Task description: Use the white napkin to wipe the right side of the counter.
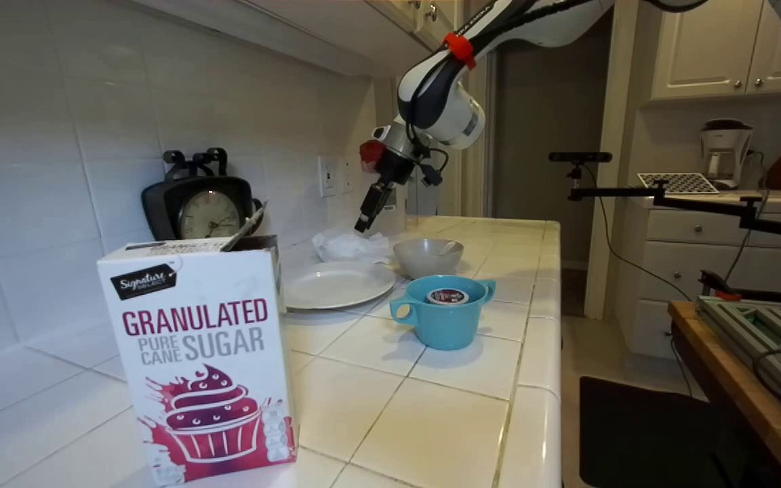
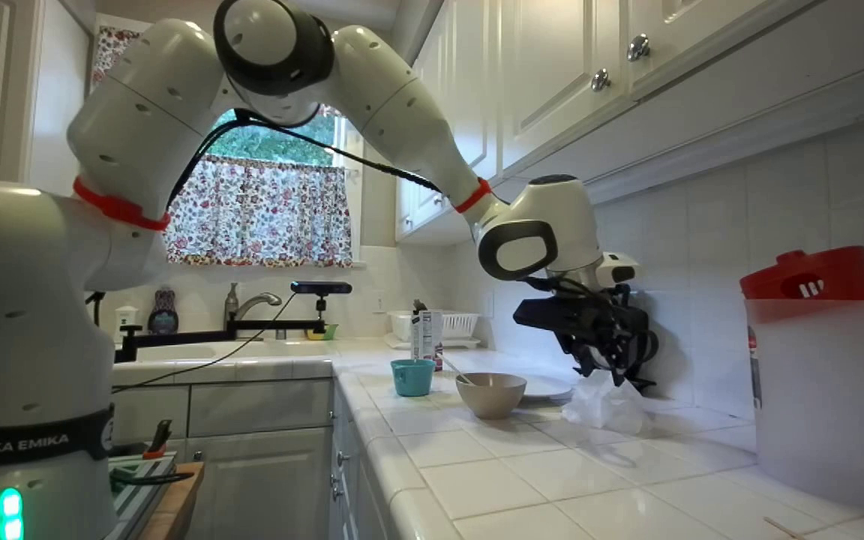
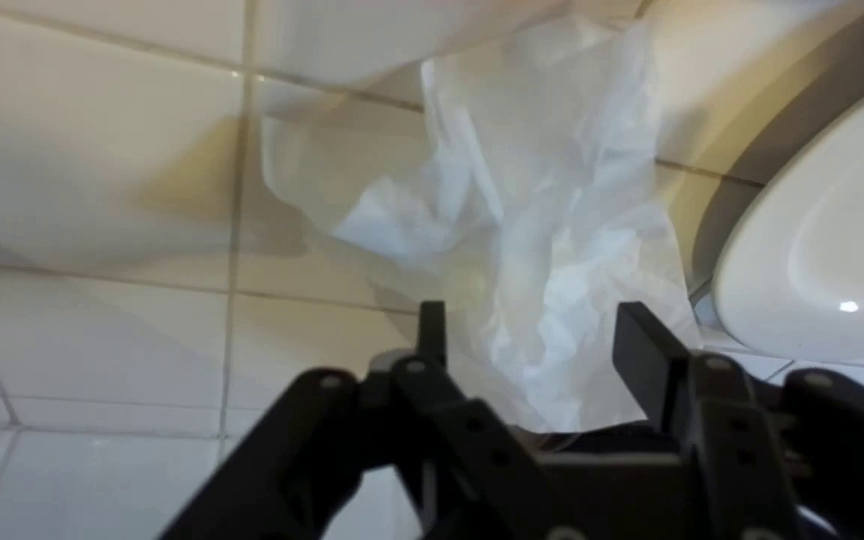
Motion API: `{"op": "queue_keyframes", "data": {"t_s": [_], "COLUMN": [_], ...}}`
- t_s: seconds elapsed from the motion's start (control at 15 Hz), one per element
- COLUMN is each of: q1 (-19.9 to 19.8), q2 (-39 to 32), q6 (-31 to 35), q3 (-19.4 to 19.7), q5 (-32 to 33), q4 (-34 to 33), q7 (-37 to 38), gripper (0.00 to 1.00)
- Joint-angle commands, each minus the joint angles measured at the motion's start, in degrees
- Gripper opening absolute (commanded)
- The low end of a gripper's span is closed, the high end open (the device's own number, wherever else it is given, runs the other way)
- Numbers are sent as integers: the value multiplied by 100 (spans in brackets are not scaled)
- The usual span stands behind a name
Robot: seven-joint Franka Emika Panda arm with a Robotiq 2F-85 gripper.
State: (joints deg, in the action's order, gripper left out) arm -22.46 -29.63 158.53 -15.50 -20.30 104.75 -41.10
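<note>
The white napkin lies crumpled on the white tiled counter, between the plate and the tiled wall. The napkin and counter also show in an exterior view. In the wrist view the napkin spreads below and between my fingers, with folds standing up from the tiles. My gripper is open, fingers apart, with nothing held. In both exterior views the gripper points down just over the napkin. I cannot tell whether the fingertips touch it.
A white plate lies close beside the napkin. A grey bowl, teal cup and sugar box stand along the counter. A black clock stands by the wall. A red-lidded container stands near the napkin. Cabinets hang above.
</note>
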Motion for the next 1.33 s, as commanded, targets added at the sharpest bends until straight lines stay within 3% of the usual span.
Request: {"op": "queue_keyframes", "data": {"t_s": [0.0,0.07,0.4,0.53,0.73,0.8,0.93,1.27], "q1": [11,75,461,698,1054,1156,1303,1312], "q2": [806,1081,2376,2958,3716,3361,3710,3687], "q6": [337,183,167,-242,-1893,-1305,-1873,-1910], "q3": [116,249,936,1278,1575,1691,1790,1832], "q5": [-40,13,335,744,690,728,753,746], "q4": [1058,1354,2547,2825,2858,2683,2764,2829], "q7": [-55,120,517,850,913,862,909,903], "gripper": [92,99,100,100,100,100,100,100]}}
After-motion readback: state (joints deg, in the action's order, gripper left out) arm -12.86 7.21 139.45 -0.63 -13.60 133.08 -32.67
